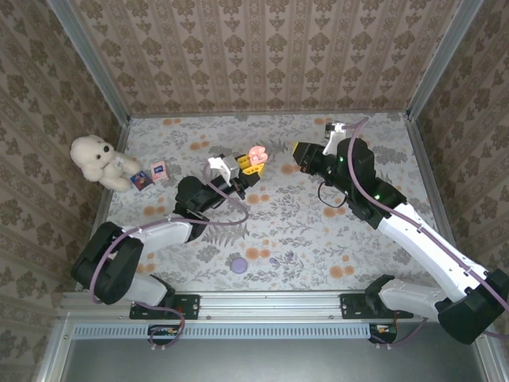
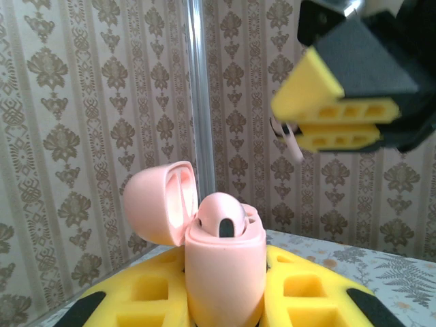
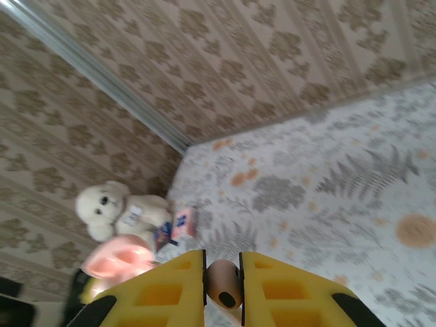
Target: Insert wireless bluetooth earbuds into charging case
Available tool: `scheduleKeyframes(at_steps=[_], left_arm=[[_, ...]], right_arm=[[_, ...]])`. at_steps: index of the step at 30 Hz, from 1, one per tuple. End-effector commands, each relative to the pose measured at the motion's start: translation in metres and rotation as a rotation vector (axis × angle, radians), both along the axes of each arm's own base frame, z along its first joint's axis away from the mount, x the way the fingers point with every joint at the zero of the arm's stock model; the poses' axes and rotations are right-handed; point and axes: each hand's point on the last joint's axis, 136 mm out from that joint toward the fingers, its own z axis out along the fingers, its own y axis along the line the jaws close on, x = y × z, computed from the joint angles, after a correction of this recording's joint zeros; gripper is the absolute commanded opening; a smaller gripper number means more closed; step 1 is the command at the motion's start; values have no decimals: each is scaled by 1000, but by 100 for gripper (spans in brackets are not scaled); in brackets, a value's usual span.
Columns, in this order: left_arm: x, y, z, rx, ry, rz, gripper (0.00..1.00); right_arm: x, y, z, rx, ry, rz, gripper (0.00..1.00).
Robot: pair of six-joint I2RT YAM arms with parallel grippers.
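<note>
My left gripper grips the open pink case, lid tipped back, while my right gripper just beside it pinches an earbud, so next I must line it up above the case and lower it in.

On the flowered table the left gripper reaches toward the middle, with the pink charging case at its yellow fingertips; the right gripper hangs near the case, on its right, yellow tips turned toward it. A white teddy bear sits at the far left, two small cards just beside it; a purple disc lies near the front, well apart
</note>
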Motion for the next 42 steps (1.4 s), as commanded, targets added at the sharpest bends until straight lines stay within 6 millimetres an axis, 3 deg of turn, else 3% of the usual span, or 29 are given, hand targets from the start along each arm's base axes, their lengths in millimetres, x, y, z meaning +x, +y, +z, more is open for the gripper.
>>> scheduleKeyframes(at_steps=[1,8,16,42], left_arm=[[-6,-9,18,-32,-30,-60,0],[-8,-17,26,-45,-33,-98,0],[-9,-20,35,-70,-39,-118,0],[-13,-21,50,-92,-59,-128,0]], right_arm=[[-6,10,48,87,-143,73,19],[-14,23,65,157,-224,166,19],[-22,39,67,212,-256,272,19],[-9,59,27,218,-186,333,18]])
